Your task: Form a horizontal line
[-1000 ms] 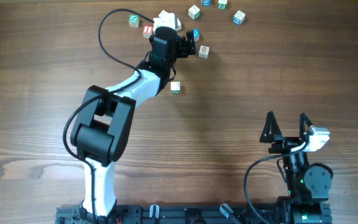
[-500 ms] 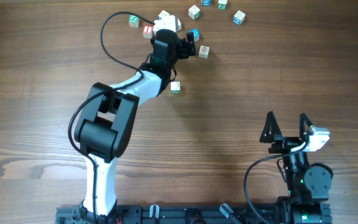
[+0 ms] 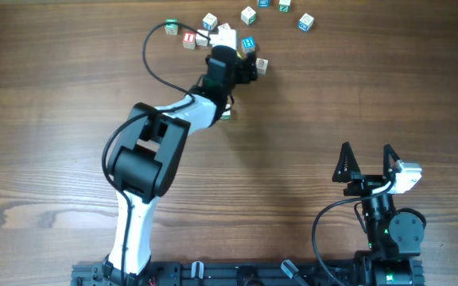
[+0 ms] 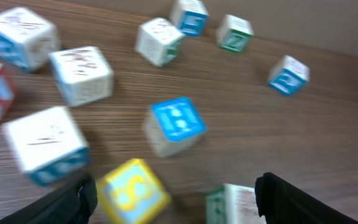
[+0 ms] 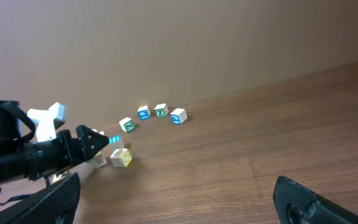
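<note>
No horizontal line shows; the cubes lie apart. My left gripper (image 3: 250, 69) is open at the far cluster, its tips beside a pale cube with a yellow mark (image 3: 261, 65). In the blurred left wrist view the left gripper (image 4: 176, 200) has a yellow-marked cube (image 4: 132, 193) by its left finger and a white cube with green edging (image 4: 235, 204) by its right finger, neither pinched. A blue-marked cube (image 4: 176, 124) sits just ahead. A green-marked cube (image 3: 226, 114) lies half under the left arm. My right gripper (image 3: 366, 161) rests open and empty near the front edge.
Several loose letter cubes are scattered along the far edge, among them a red-marked one (image 3: 188, 38), a green one (image 3: 171, 26) and a blue one (image 3: 305, 21). The left arm's black cable (image 3: 153, 59) loops over the table. The right wrist view shows the left gripper and letter cubes on the wood (image 5: 241, 168).
The left arm has swung right and its gripper has shifted toward the pale yellow-marked cube, jaws a little narrower. The right arm has not moved.
</note>
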`<act>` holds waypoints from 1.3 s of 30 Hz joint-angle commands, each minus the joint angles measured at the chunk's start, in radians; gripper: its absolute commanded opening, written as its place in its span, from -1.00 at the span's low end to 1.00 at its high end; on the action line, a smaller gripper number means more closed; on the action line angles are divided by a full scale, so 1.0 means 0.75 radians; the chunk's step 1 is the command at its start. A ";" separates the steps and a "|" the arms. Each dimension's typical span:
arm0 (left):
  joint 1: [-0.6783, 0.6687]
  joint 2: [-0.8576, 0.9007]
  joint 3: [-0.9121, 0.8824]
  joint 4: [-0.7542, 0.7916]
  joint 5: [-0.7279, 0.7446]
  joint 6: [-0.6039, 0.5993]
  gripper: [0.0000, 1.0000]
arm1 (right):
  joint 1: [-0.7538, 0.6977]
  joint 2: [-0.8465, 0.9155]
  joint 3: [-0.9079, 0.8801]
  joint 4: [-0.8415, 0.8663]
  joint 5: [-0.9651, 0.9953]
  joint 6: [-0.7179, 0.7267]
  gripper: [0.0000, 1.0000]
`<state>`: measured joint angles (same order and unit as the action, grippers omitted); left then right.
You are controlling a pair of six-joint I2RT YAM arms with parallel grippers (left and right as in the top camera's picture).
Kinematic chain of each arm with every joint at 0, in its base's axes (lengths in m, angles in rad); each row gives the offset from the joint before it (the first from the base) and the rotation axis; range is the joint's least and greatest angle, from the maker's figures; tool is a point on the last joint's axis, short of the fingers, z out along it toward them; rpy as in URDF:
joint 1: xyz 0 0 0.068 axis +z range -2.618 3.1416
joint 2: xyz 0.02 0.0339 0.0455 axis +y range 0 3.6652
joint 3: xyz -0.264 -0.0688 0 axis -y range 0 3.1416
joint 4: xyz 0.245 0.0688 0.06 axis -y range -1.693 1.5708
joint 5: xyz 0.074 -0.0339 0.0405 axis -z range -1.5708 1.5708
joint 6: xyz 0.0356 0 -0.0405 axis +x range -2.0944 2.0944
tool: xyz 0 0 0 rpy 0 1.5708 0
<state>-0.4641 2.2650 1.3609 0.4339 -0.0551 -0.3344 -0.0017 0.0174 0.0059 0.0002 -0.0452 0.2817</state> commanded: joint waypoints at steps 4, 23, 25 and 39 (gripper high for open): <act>-0.020 0.010 0.030 -0.028 -0.054 0.016 0.67 | -0.006 -0.010 -0.001 0.003 -0.017 -0.023 0.99; -0.040 -0.033 0.072 -0.030 -0.084 0.058 0.99 | -0.006 -0.010 -0.001 0.003 -0.017 -0.023 0.99; -0.045 -0.053 0.082 -0.050 -0.114 0.058 0.99 | -0.006 -0.010 -0.001 0.003 -0.017 -0.022 0.99; -0.100 -0.106 0.086 -0.076 -0.138 0.057 0.98 | -0.006 -0.010 -0.001 0.003 -0.017 -0.023 0.99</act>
<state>-0.5129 2.2585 1.4075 0.3748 -0.1421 -0.3115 -0.0017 0.0174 0.0059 0.0002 -0.0452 0.2817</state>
